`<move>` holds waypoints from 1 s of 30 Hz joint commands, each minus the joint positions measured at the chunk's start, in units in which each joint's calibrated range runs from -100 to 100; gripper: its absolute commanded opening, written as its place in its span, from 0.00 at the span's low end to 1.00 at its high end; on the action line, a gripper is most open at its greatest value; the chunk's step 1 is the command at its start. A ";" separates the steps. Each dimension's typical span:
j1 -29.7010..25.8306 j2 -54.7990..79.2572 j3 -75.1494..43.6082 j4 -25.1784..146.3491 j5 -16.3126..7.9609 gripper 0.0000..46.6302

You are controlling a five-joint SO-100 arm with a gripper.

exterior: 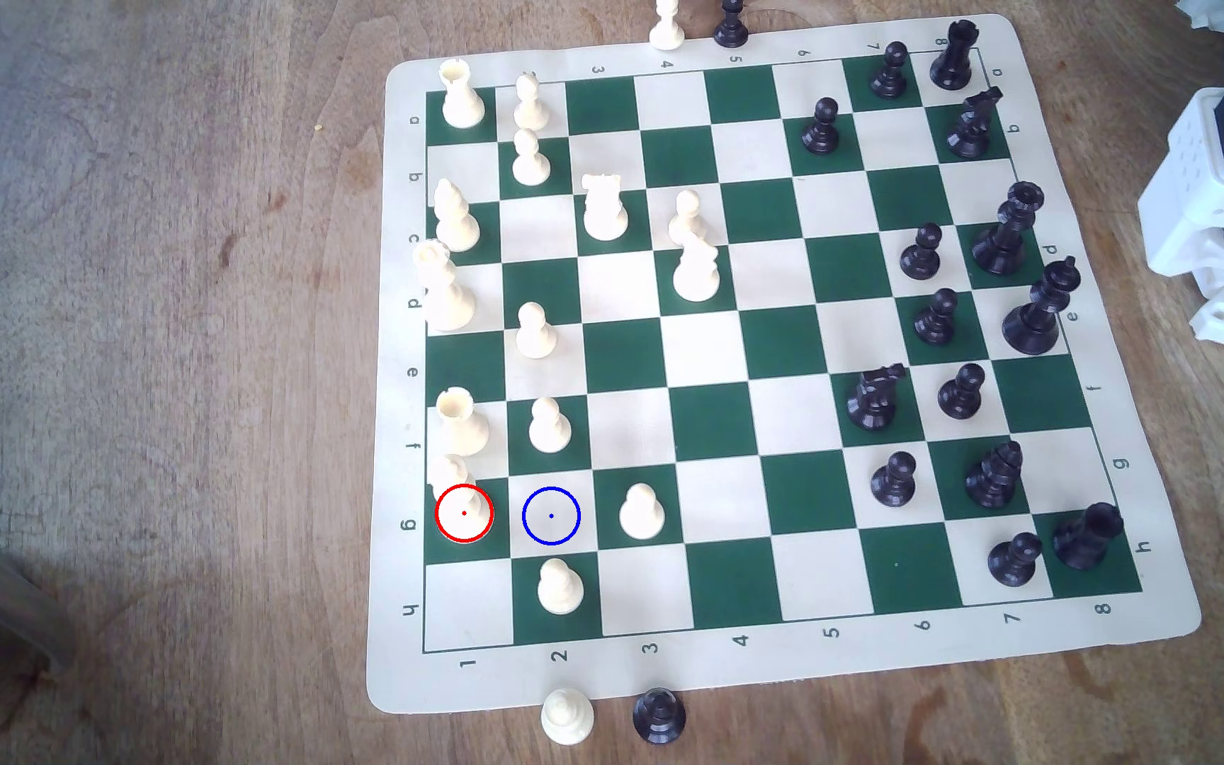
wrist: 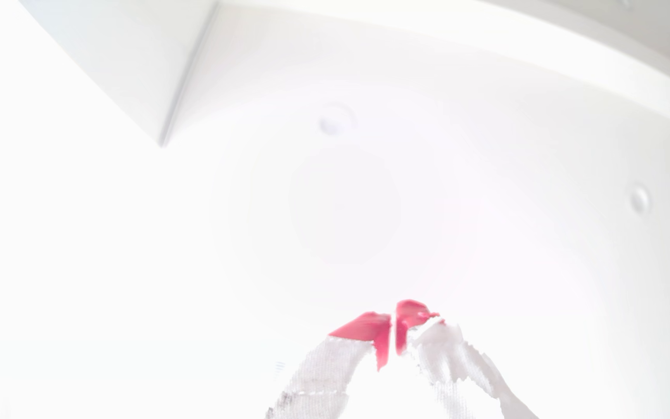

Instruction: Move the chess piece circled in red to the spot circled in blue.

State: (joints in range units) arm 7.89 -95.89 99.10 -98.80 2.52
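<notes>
Evidently we have not begun: our gripper (wrist: 393,328) points at blank white, red tips pressed together, empty. The chess piece (exterior: 459,491) stands on g1; the spot (exterior: 551,516), g2, lies at its three o'clock. Next: reach over, open, clear the rook (exterior: 460,423). Board edges read a–h, 1–8.

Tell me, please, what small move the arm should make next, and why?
Probably swing out over the board toward the chess piece on the red-ringed green square. The arm sits folded off the board at the exterior view's right, and the gripper faces a bright white surface, its red-tipped fingers together, holding nothing. The spot lies bare.
</notes>
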 commanded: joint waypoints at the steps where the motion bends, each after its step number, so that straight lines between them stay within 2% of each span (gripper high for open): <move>1: 0.36 0.14 0.90 -0.95 0.49 0.00; 21: 0.28 0.14 0.90 -0.62 0.05 0.01; 22: -1.67 0.22 0.90 1.10 -0.54 0.00; 24: -8.71 0.14 0.90 7.65 -0.10 0.01; 25: -12.39 0.05 0.90 17.89 1.17 0.00; 28: -15.20 0.14 0.90 35.33 1.22 0.00; 29: -17.08 0.22 0.90 40.41 2.44 0.00; 30: -18.02 0.14 0.90 52.86 4.25 0.00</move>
State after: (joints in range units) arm -5.68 -95.89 99.10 -76.10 3.74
